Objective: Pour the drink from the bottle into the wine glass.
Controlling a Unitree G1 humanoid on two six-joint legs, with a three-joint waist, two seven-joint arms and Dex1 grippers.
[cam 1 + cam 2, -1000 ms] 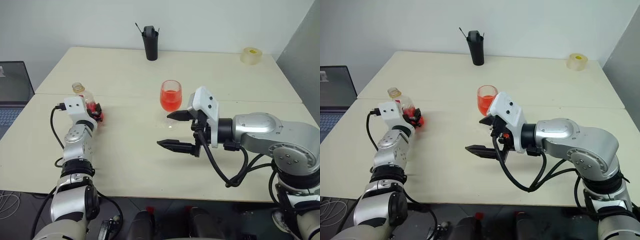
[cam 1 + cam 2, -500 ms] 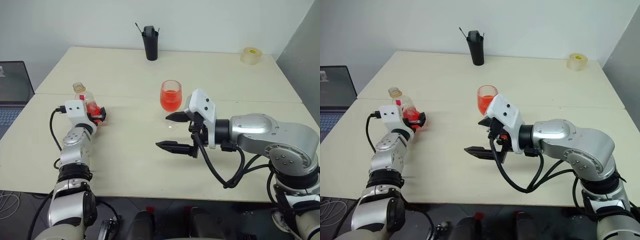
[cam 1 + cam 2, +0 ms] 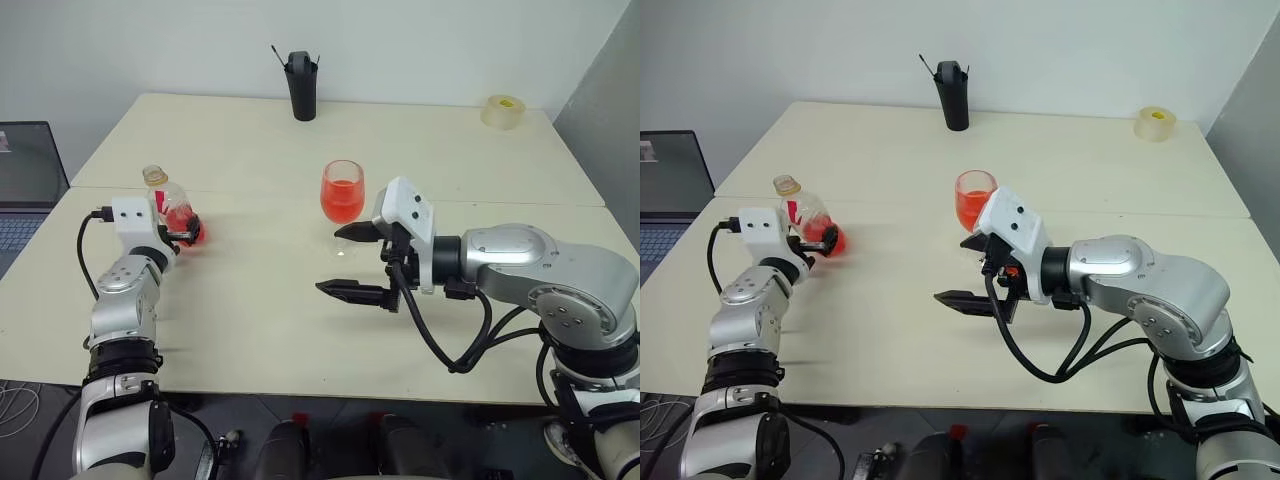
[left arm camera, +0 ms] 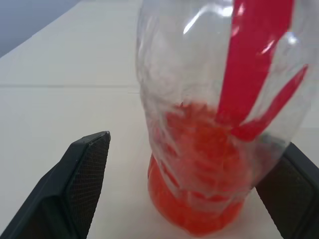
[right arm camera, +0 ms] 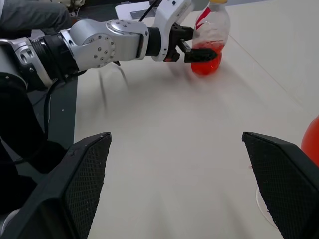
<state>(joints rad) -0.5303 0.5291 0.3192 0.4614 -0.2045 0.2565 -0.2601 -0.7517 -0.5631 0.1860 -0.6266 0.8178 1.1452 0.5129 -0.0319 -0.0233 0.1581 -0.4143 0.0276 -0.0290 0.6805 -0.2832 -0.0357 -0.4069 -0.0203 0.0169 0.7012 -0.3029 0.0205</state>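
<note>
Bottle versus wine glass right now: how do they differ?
The bottle has drink only at its bottom; the wine glass bowl is largely full. The bottle stands between the open left hand fingers; the wine glass stands free behind the open right hand. Both are clear, upright and hold red drink.

Left claw point(image 3: 183, 231) spread wide – right claw point(image 3: 348, 261) agape, pointing left.

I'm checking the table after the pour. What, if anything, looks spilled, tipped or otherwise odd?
No spill shows on the table. The bottle stands upright with no cap on, some red drink left at its bottom. The wine glass stands upright, its bowl largely full. Nothing stands out.
</note>
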